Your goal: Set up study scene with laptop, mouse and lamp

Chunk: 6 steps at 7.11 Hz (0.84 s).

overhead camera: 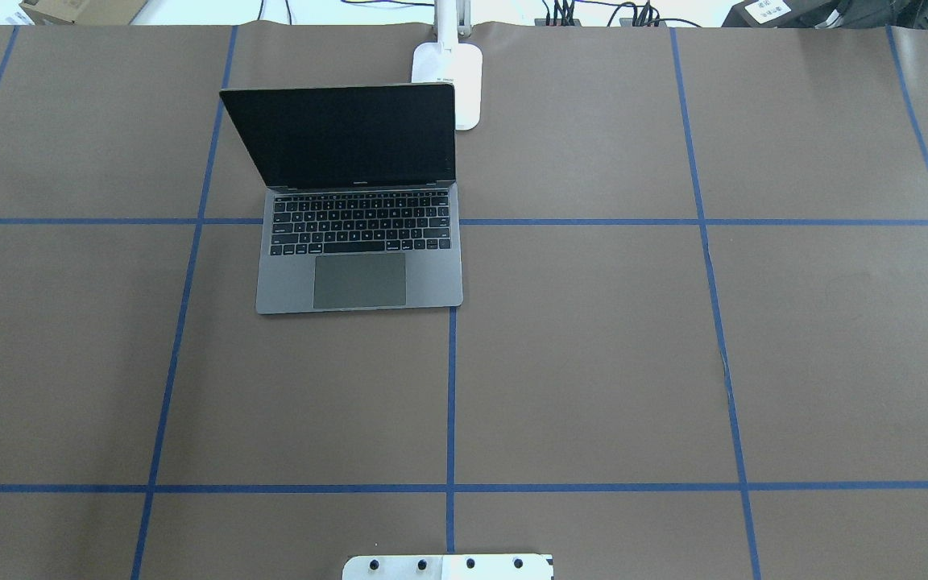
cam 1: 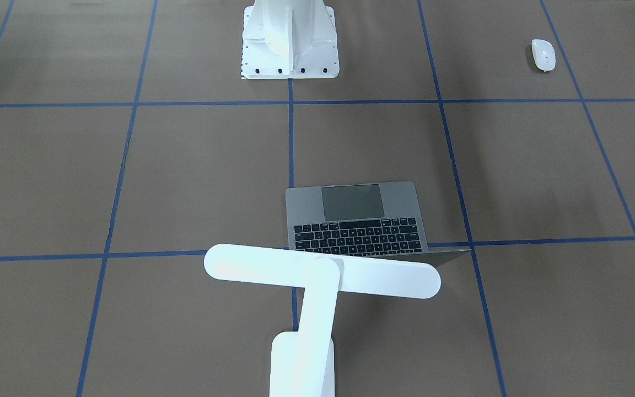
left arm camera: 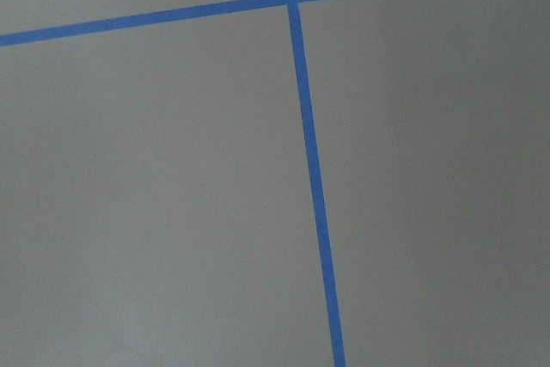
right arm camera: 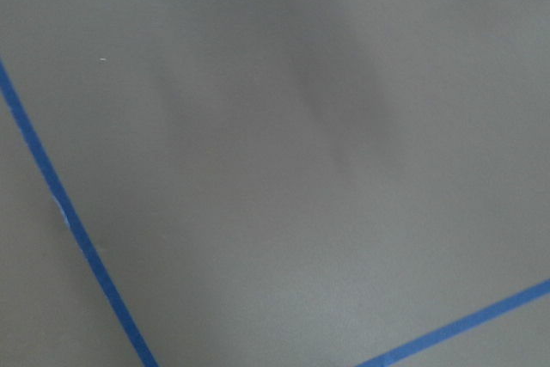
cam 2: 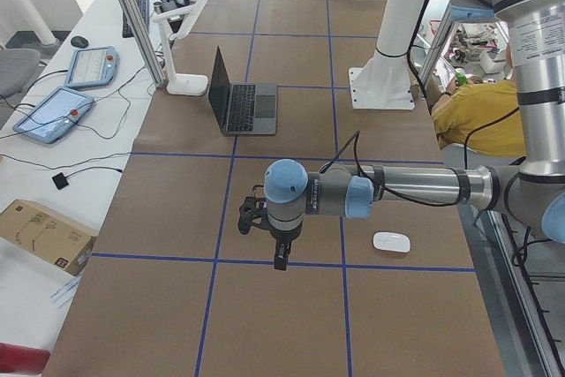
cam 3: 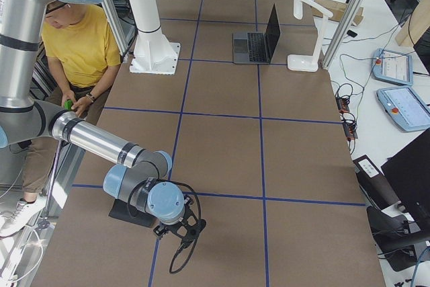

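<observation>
The laptop [overhead camera: 359,234] stands open on the brown table, dark screen up, keys facing the robot; it also shows in the front view [cam 1: 356,220]. The lamp [cam 1: 323,270] stands behind it, its bar head over the screen edge and its base [overhead camera: 448,80] at the table's far edge. The mouse [cam 1: 543,55] lies near the robot's left side and is out of the overhead view. My left gripper [cam 2: 274,240] hangs over bare table a little way from the mouse [cam 2: 391,242]. My right gripper [cam 3: 180,228] is low over the table's right end. I cannot tell whether either is open or shut.
The white bolted pedestal [cam 1: 290,44] stands at the robot's side of the table. A flat black pad [cam 3: 131,210] lies under my right arm. A person in yellow [cam 3: 74,45] sits beside the table. Both wrist views show only brown table and blue tape lines [left arm camera: 309,169].
</observation>
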Motion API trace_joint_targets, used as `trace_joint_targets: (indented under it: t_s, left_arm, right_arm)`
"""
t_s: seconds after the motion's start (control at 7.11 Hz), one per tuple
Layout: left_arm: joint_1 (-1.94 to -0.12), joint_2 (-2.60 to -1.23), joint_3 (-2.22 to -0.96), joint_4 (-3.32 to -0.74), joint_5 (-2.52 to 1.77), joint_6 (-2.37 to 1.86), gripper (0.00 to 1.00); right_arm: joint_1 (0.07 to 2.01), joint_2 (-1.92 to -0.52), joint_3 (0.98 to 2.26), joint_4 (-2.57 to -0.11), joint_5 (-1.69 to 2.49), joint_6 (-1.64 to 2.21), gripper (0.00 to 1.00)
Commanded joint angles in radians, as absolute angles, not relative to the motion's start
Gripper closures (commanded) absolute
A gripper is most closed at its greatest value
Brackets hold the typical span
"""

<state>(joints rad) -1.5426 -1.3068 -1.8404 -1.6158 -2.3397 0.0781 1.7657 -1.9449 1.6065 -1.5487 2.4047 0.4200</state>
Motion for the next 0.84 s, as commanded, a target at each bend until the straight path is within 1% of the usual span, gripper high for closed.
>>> trace_joint_targets:
  t_s: [0.0, 0.28, 0.56, 0.7]
  left_arm:
    - [-1.543, -1.307, -1.841, -1.618, -2.341, 0.078, 0.0]
    - [-1.545, -1.302, -1.842, -1.623, -2.342, 0.078, 0.0]
    - [-1.549, -1.302, -1.839, -1.623, -2.342, 0.078, 0.0]
    - [-1.549, -1.305, -1.833, -1.621, -2.342, 0.077, 0.0]
  right_arm:
    - [1.764, -1.988, 1.608, -1.558, 2.421, 0.706, 0.0]
    - [1.764, -2.012, 1.608, -1.622, 2.48, 0.895, 0.01]
    - [1.764, -2.034, 1.592, -1.735, 2.471, 0.914, 0.01]
    - [1.764, -2.061, 1.568, -1.735, 2.473, 0.916, 0.0]
